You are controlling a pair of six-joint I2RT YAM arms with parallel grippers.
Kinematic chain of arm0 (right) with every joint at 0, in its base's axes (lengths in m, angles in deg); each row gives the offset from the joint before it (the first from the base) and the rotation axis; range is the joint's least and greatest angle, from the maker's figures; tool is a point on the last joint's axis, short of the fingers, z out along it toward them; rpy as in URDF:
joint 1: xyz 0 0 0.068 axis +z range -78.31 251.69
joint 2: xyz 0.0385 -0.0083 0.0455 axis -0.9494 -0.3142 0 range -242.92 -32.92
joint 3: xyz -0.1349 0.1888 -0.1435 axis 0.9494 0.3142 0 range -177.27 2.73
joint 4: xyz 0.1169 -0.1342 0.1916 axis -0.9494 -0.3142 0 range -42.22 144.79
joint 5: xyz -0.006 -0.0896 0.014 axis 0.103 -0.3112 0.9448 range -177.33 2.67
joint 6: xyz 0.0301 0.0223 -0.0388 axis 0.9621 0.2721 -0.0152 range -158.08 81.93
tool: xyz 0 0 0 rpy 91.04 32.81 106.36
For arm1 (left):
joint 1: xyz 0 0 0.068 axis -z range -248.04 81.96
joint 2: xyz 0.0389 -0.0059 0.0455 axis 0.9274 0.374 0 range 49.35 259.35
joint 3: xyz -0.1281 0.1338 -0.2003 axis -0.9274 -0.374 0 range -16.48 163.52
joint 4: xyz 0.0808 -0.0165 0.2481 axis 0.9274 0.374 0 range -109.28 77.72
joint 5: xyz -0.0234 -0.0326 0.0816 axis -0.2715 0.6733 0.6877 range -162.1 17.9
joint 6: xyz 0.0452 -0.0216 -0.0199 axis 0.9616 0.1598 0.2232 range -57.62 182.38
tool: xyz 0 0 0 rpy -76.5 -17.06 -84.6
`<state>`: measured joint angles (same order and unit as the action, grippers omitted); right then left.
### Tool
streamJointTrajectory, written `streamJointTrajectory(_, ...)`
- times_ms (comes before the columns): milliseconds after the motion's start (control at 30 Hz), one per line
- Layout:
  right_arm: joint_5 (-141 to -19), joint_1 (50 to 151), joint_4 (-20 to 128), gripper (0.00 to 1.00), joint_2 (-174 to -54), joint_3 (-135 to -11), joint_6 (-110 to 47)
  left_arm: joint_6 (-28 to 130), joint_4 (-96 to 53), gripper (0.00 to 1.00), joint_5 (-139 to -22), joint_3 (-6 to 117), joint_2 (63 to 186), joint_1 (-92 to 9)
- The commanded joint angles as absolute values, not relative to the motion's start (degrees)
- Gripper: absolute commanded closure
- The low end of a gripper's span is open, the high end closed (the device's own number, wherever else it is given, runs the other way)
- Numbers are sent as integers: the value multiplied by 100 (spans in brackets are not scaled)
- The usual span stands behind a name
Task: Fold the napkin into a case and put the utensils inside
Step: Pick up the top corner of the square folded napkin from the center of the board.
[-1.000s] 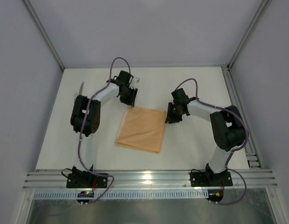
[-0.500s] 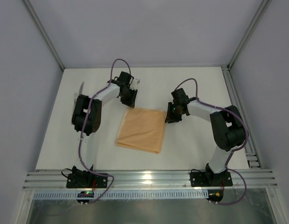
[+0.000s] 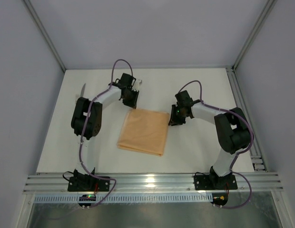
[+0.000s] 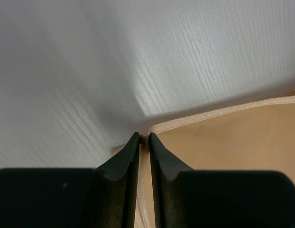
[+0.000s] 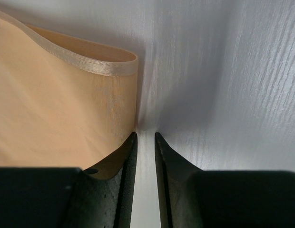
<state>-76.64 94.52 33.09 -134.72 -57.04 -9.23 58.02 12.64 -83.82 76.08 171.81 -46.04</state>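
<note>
From above, the folded peach napkin (image 3: 144, 131) lies flat on the white table (image 3: 200, 90). The left gripper (image 3: 131, 101) is at the napkin's far-left corner and the right gripper (image 3: 173, 119) at its far-right corner. A knife (image 3: 81, 90) lies well apart from the napkin, off to its far left.

In the left wrist view, the fingers (image 4: 128, 156) stand almost together over the napkin's corner. I cannot tell whether they pinch it.

In the right wrist view, the fingers (image 5: 123, 156) are narrowly apart with bare table between them. The napkin's raised edge touches the finger on its side.
</note>
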Motion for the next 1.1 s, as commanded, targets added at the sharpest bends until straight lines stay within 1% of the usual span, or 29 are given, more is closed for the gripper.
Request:
streamJointTrajectory(0,-7688,9436,3431,75,-13268,-5598,-890,5781,973,85,-8308,7581,16766,-4607)
streamJointTrajectory(167,-7626,9436,3422,75,-13233,-5607,-898,5729,929,86,-8378,7502,16555,-4607)
streamJointTrajectory(233,-7573,9436,3431,75,-13224,-5625,-916,5763,937,93,-8431,7484,16493,-4607)
streamJointTrajectory(267,-7565,9436,3422,75,-13224,-5633,-916,5781,946,94,-8431,7458,16441,-4607)
streamJointTrajectory(400,-7556,9436,3439,75,-13180,-5633,-916,5834,1042,96,-8440,7440,16379,-4607)
streamJointTrajectory(667,-7477,9436,3457,75,-13127,-5590,-933,5860,1139,96,-8607,7361,16186,-4607)
streamJointTrajectory(833,-7442,9436,3501,75,-13048,-5546,-907,5878,1175,96,-8756,7089,15861,-4581)
streamJointTrajectory(933,-7398,9436,3562,75,-13048,-5519,-898,5948,1201,95,-8721,7010,15825,-4528)
streamJointTrajectory(1000,-7380,9428,3589,75,-13057,-5510,-890,5983,1210,91,-8660,7018,15860,-4519)
streamJointTrajectory(1067,-7362,9428,3615,75,-13031,-5467,-881,6001,1149,91,-8450,7062,15974,-4519)
